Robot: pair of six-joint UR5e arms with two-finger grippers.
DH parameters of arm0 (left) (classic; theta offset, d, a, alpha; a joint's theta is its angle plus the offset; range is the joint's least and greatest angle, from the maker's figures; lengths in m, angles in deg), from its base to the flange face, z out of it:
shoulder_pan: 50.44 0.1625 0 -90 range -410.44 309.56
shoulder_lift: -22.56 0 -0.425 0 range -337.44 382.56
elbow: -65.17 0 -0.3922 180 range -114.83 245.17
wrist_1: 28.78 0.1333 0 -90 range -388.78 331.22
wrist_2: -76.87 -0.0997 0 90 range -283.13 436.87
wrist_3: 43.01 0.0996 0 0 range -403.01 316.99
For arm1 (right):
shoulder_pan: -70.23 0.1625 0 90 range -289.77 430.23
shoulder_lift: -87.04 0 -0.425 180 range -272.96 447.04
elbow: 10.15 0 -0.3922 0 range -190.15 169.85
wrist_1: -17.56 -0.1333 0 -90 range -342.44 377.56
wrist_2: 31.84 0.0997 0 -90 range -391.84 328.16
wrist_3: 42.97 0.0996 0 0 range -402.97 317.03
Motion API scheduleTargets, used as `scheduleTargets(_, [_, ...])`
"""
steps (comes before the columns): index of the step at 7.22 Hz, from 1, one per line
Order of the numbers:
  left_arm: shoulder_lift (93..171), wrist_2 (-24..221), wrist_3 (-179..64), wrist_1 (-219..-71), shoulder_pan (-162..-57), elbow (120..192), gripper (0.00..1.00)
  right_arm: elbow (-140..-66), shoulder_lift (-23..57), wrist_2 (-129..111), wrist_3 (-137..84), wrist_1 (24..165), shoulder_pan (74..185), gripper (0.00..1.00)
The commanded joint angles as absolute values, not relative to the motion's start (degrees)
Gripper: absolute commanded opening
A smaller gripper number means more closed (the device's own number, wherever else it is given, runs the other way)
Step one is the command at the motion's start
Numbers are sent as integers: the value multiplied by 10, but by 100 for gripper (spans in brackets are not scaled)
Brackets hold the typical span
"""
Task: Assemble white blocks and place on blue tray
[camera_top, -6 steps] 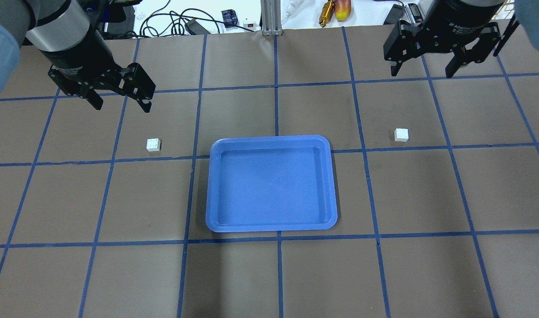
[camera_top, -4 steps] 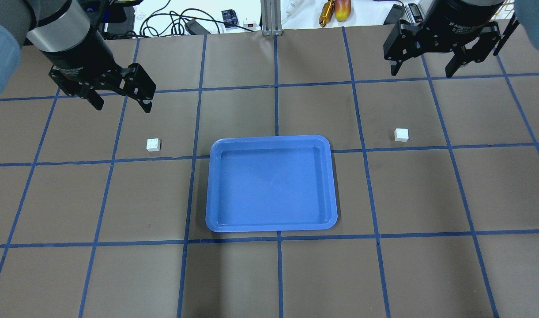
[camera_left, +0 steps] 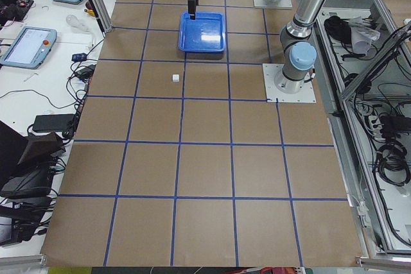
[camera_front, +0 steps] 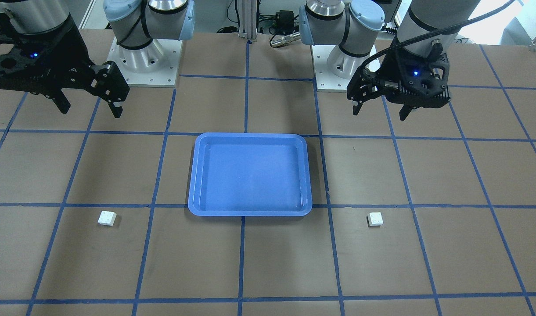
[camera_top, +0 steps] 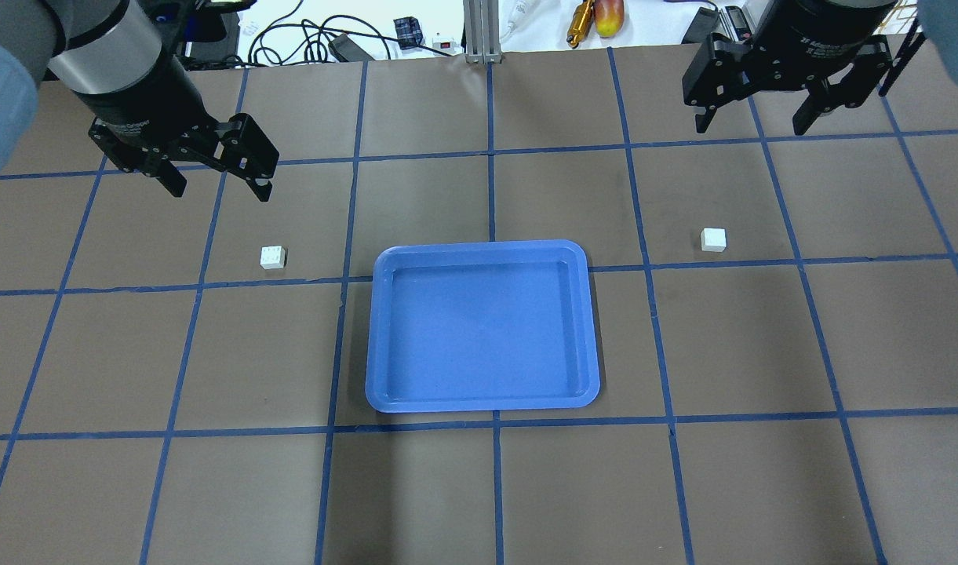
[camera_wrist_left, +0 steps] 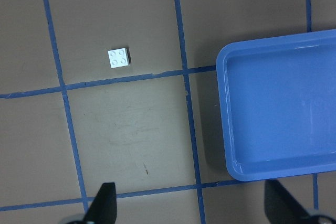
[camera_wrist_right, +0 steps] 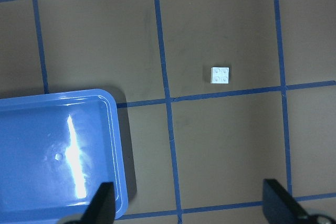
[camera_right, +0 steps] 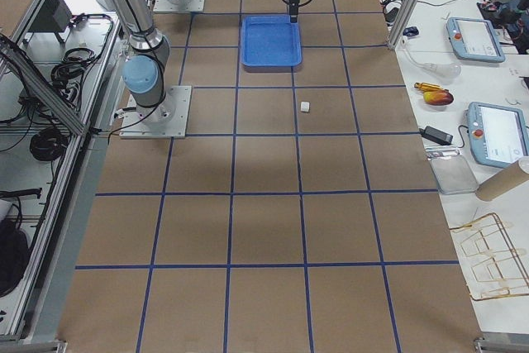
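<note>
Two white blocks lie singly on the counter, one to each side of the blue tray and well apart from it. Neither block is between any fingers. The left gripper hangs raised over the counter with its fingers spread wide and nothing in them. In the left wrist view the block on that side sits up and to the left, studs upward, far from the two fingertips at the bottom edge. The right gripper hangs likewise, its fingers parted and bare. The other block rests on the counter clear of them, and the right wrist view shows it studs upward, just above a tape line.

By count there are two blocks, each with four round studs, one tray, and two grippers of two fingers each. The tray lies flat near the middle of the counter, holding nothing.

Brown sheeting covers the counter, marked into large squares by blue tape lines. Both arm bases are bolted on plates at one long edge. Past the opposite edge run black cables, and the side views show white benches with handheld screen units.
</note>
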State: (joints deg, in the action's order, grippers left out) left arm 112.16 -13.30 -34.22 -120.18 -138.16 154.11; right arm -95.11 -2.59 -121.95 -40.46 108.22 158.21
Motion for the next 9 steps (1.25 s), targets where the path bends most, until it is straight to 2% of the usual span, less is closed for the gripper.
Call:
scheduleTargets(1, [1123, -132, -342, -1201, -1382, 1542, 100, -944, -28, -1227, -417, 1068, 1579, 100])
scheduleTargets(4, [1122, -137, -341, -1201, -1382, 1543, 100, -917, -9, -1230, -522, 991, 1574, 100])
scheduleTargets(6, [1129, -137, -334, -1202, -1371, 1543, 100, -928, 17, -1218, -558, 1008, 1567, 100])
scheduleTargets(9, [1226, -138, -298, -1112, -1340, 1546, 100, -930, 86, -1204, -740, 1078, 1501, 100])
